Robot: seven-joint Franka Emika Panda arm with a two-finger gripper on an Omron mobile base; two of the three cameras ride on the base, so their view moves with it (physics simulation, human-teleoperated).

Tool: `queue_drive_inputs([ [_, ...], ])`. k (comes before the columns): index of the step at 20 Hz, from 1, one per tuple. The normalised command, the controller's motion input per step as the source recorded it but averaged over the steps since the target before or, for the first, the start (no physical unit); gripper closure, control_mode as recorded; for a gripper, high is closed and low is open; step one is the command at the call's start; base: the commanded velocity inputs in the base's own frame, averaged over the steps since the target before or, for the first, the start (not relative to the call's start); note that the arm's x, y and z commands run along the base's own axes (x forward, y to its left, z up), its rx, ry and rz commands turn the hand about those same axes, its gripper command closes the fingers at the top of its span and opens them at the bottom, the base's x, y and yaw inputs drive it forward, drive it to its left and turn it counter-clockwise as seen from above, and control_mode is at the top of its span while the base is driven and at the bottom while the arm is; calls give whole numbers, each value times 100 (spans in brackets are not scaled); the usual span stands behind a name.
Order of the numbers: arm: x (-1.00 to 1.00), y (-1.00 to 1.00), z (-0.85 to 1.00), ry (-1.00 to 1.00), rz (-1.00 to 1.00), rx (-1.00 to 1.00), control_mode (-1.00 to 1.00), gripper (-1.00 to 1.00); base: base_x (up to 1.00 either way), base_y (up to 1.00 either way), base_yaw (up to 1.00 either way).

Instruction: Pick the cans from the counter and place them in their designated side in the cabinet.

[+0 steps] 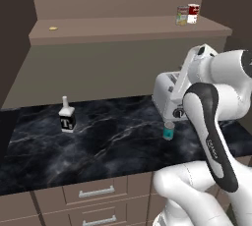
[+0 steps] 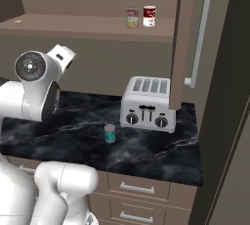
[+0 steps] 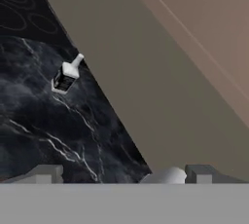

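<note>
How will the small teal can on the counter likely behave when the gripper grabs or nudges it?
The teal can stands upright on the marble counter, so it probably stays put unless knocked. Its rigid-looking round wall should take a squeeze; tipped over, it would likely roll. Being small, it is probably light.

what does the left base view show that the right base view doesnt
Left base view: a small dark bottle with a white neck, standing on the counter's left part.

Right base view: the toaster's slotted top and front knobs, plus an open door with a long silver handle.

Both: the teal can by the toaster, and two cans on the cabinet shelf.
</note>
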Motion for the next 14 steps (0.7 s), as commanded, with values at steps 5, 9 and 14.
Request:
queue_drive_inputs([
  [5, -5, 0, -12, 1, -34, -1, -100, -100, 0, 0, 0],
  [9, 1, -5, -9, 15, -47, -1, -100, -100, 0, 0, 0],
  [14, -10, -49, -1, 17, -24, 5, -100, -100, 0, 0, 0],
])
